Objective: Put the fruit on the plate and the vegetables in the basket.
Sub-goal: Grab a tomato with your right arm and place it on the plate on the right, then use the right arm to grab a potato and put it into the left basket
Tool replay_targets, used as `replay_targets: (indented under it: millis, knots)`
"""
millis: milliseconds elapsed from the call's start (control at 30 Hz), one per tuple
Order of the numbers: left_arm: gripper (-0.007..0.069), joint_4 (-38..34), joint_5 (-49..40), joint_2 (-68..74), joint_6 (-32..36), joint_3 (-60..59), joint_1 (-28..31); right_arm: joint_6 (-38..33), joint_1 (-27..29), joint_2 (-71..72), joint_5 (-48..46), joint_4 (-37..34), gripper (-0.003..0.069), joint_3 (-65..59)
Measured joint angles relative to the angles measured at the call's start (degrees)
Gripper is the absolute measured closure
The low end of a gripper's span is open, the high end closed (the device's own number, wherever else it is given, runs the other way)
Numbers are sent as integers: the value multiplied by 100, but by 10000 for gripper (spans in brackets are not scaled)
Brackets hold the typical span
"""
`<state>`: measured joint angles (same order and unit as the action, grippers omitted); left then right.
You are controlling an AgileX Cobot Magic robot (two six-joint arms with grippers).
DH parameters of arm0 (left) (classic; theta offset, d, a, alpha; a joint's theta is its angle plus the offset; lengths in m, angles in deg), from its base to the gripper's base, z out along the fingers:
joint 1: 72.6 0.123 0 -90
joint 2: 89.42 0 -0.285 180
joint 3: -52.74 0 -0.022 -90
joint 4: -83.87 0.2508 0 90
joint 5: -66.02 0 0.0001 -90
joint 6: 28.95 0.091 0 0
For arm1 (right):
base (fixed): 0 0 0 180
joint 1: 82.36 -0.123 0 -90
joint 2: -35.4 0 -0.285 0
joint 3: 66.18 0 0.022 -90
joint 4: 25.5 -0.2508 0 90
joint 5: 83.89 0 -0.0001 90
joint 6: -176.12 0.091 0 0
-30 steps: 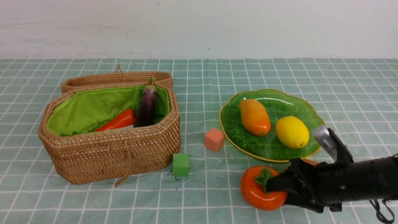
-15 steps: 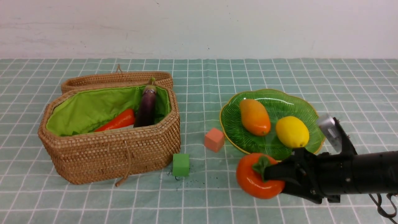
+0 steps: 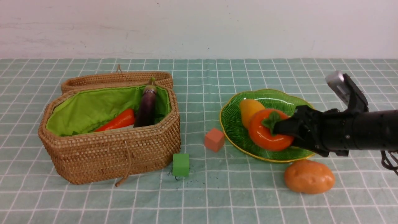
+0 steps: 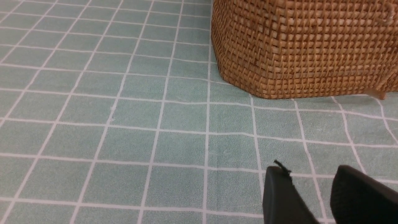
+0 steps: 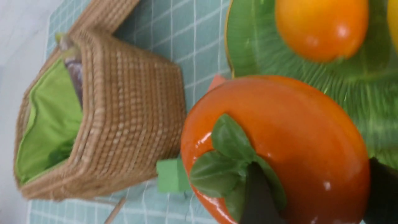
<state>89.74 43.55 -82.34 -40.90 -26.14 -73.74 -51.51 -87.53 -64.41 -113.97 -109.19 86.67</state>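
Right gripper [image 3: 286, 135]: jaws parted only by the fruit's width, closed on the persimmon; it comes in from 3 o'clock of the fruit in the front view, where 12 points away from the camera
Persimmon [image 3: 268, 132]: in the right gripper's hold, over the plate, tilted, its green leafy cap turned towards the gripper; one fingertip presses by the cap
Plate [image 3: 236, 141]: green with a gold rim, beneath the persimmon in the front view
Mango [image 3: 248, 109]: on the plate, at 11 o'clock from the persimmon, partly hidden by it
Lemon [image 5: 394, 21]: a yellow edge shows on the plate in the right wrist view; hidden in the front view
Potato [image 3: 309, 176]: on the cloth just outside the plate, at 4 to 5 o'clock from the persimmon
Pink cube [image 3: 214, 140]: on the cloth near the plate's rim, at 9 o'clock from the persimmon
Green cube [image 3: 181, 165]: just beside the basket, at 8 o'clock from the persimmon
Basket [image 3: 118, 155]: well apart from the plate, at 9 o'clock; lid [image 3: 115, 79] open at its 12 o'clock side
Eggplant [image 3: 146, 107]: leaning inside, at the 3 o'clock end, stem up
Carrot [image 3: 116, 120]: lying inside beside the eggplant, over something pale, mostly hidden
Left gripper [image 4: 309, 169]: fingertips parted partway, nothing between them, above the cloth
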Motion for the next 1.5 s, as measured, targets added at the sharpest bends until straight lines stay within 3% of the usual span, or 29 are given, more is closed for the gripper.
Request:
replay_targets:
  millis: [500, 600, 700, 800, 900, 1000, 1033, 1067, 1100, 1133, 1267, 1500]
  knots:
    - [386, 0, 0, 0, 0, 0, 0, -55, 0, -961, 734, -4, 243, 325]
    - [386, 0, 0, 0, 0, 0, 0, -252, 0, -880, 732, -1, 180, 325]
    - [386, 0, 0, 0, 0, 0, 0, -736, 0, -578, 639, 104, 31, 325]
    - [386, 0, 0, 0, 0, 0, 0, -959, 0, -211, 598, 330, -17, 325]
    - [386, 0, 0, 0, 0, 0, 0, -1022, 0, 124, 586, 674, -14, 325]
    - [386, 0, 0, 0, 0, 0, 0, -1042, 0, 475, 373, 1367, 9, 325]
    - [386, 0, 0, 0, 0, 0, 0, -1048, 0, 656, 98, 1908, 25, 330]
    - [386, 0, 0, 0, 0, 0, 0, -1048, 0, 682, 98, 1908, 25, 330]
    - [386, 0, 0, 0, 0, 0, 0, -1052, 0, 874, -402, 2762, 43, 330]
    - [386, 0, 0, 0, 0, 0, 0, -1052, 0, 915, -461, 2858, 46, 331]
    - [386, 0, 0, 0, 0, 0, 0, -1052, -96, 1085, -1070, 4879, 74, 331]
    - [386, 0, 0, 0, 0, 0, 0, -721, -130, 897, -926, 6036, 53, 331]
